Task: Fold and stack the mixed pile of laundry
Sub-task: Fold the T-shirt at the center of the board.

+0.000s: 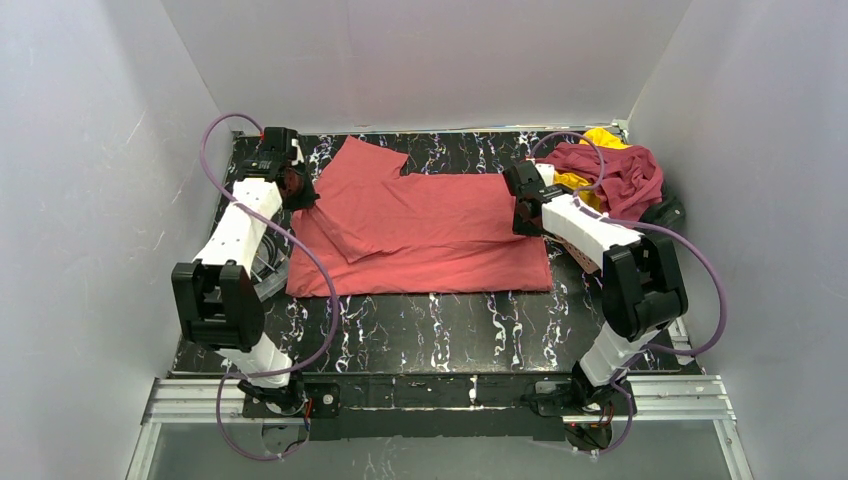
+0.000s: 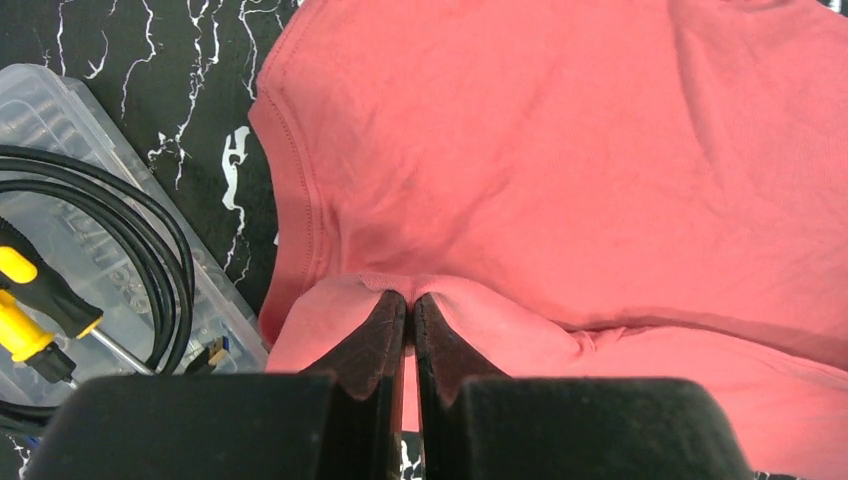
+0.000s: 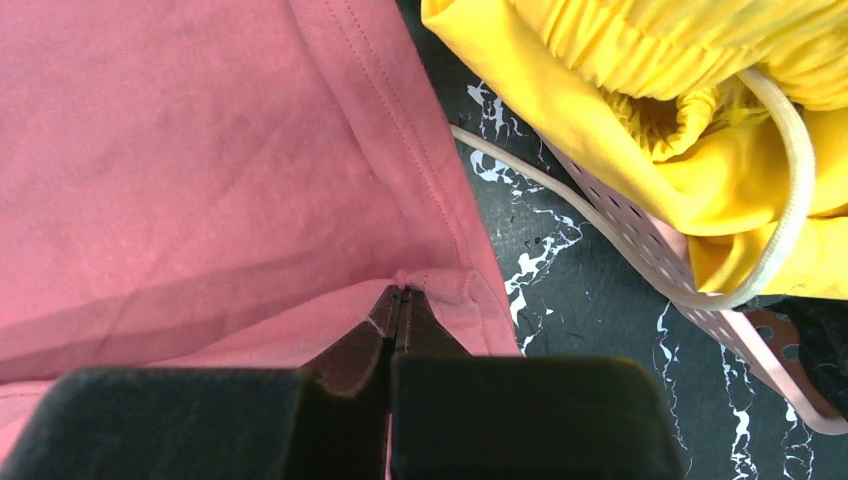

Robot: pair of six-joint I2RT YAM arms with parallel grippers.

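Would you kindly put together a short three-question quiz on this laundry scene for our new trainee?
1. True or false: the left gripper and the right gripper are each shut on the red shirt.
2. What colour is the garment draped over the pink basket? A blue, B yellow, C white.
3. Which yellow-handled tool shows at the clear box?

Key:
1. True.
2. B, the yellow garment.
3. A screwdriver.
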